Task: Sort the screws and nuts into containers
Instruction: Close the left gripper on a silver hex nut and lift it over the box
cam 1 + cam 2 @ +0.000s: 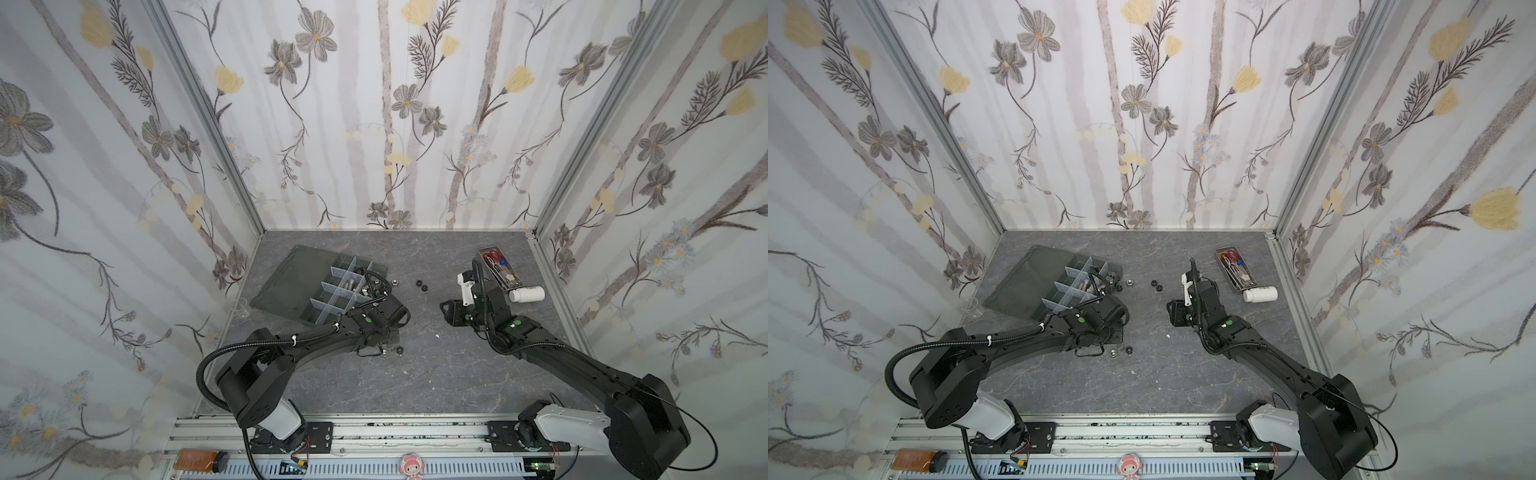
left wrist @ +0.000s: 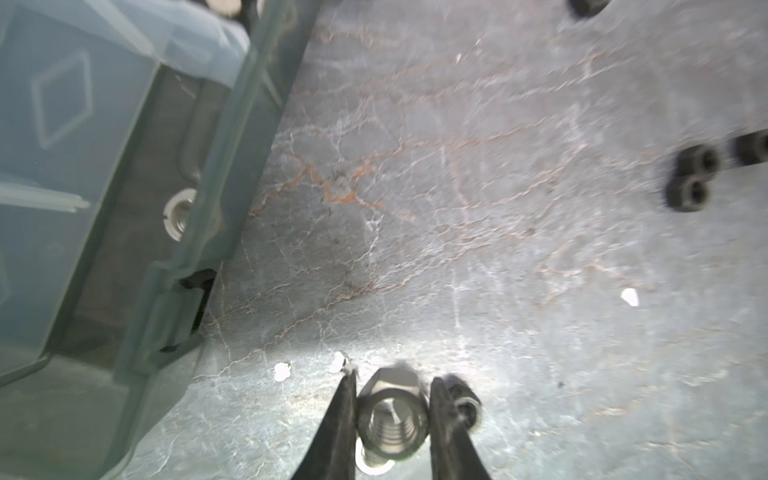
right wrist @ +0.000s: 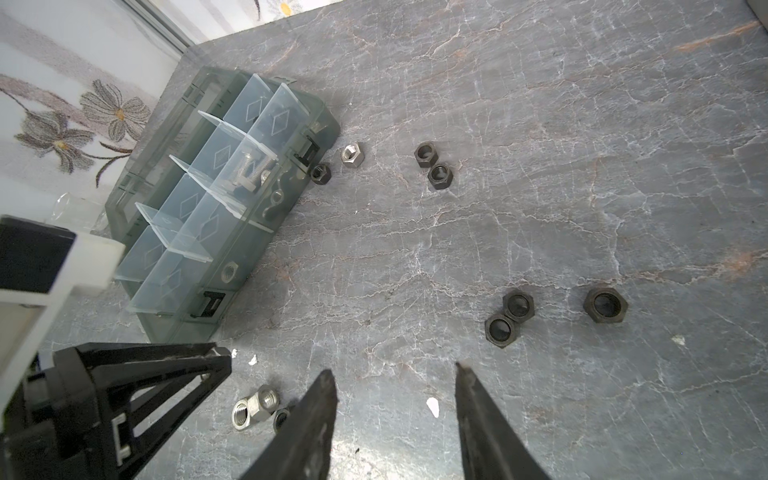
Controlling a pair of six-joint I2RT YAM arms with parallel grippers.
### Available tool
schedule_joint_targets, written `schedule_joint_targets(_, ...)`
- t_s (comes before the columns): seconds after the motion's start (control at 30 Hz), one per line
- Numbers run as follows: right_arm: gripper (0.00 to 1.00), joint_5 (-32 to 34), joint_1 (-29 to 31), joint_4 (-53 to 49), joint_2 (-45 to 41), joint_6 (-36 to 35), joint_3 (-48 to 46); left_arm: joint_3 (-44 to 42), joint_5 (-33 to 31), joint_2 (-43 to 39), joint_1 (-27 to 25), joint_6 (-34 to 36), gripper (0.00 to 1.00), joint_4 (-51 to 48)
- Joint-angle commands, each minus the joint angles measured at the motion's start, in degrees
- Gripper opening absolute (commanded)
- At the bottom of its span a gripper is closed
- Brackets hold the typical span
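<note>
My left gripper is shut on a silver nut, one finger on each flat side. A second silver nut and a black nut lie right beside it. In the right wrist view this group sits near the smoky-grey organizer box. One of its containers holds silver screws, and another holds a silver nut. My right gripper hangs open over bare tabletop with nothing between its fingers. Loose black nuts lie further out, and a silver nut lies by the box.
A narrow metal tray with red scissors and a white bottle lie at the back right, close to the right arm. The box's open lid spreads to the left. Patterned walls close in three sides. White specks dot the table.
</note>
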Motion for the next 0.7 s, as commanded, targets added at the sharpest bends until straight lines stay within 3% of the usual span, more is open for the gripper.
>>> schedule_joint_targets(0.0,0.48,-0.8,0.0,1.5,-0.5,0.2,0.2,1.0,-1.6,-2.0,1.0,0.5,0.23,-2.8)
schedule_joint_targets(0.37,0.48,-2.8,0.4,2.1,0.3,0.3,0.3,-3.0,2.3,-10.6,15.1,5.4,0.23,-3.8)
schedule_joint_targets(0.67,0.48,-2.7,3.4,2.2,2.0,0.0,1.6,-5.3,4.6,-9.0,23.1,7.9,0.23,-1.5)
